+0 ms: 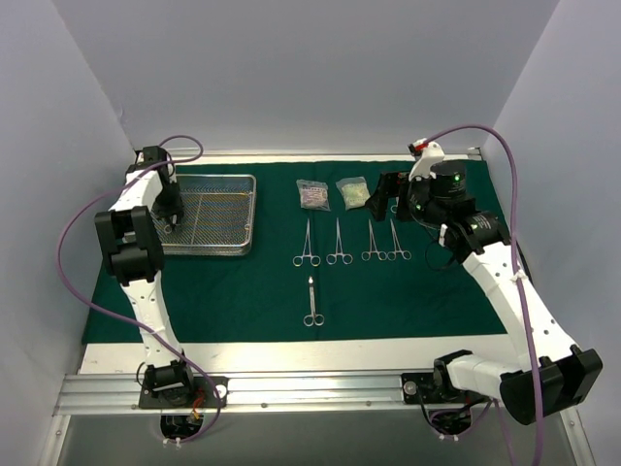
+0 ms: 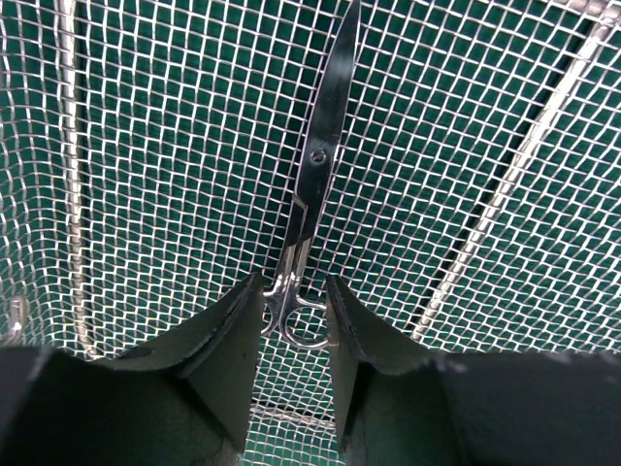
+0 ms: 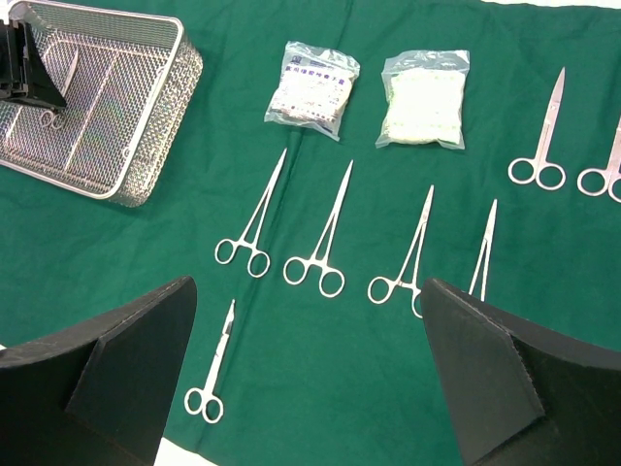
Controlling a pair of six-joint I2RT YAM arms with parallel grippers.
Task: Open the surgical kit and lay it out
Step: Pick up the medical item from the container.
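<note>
Pair of scissors (image 2: 315, 194) lies flat in tray (image 1: 223, 178), at the left rear of cloth (image 1: 243, 301). No other seen in there. Left gripper (image 2: 294, 286) is down in the tray, fingers hugging the scissors' rings on both sides; pinching or not, cannot tell.

Step, as I judge: fetching it out to join the rest. Next calls for a firm pinch, then a straight lift clear of the tray wall.

Mid-cloth: row of clamps (image 1: 338, 245), two pouches (image 1: 312, 194) behind. Right gripper (image 3: 309, 283) spread wide, empty, above them.

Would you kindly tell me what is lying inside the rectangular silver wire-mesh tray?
One pair of steel scissors, handles between the fingers of the open left claw. From above, the left arm covers part of the tray.
</note>
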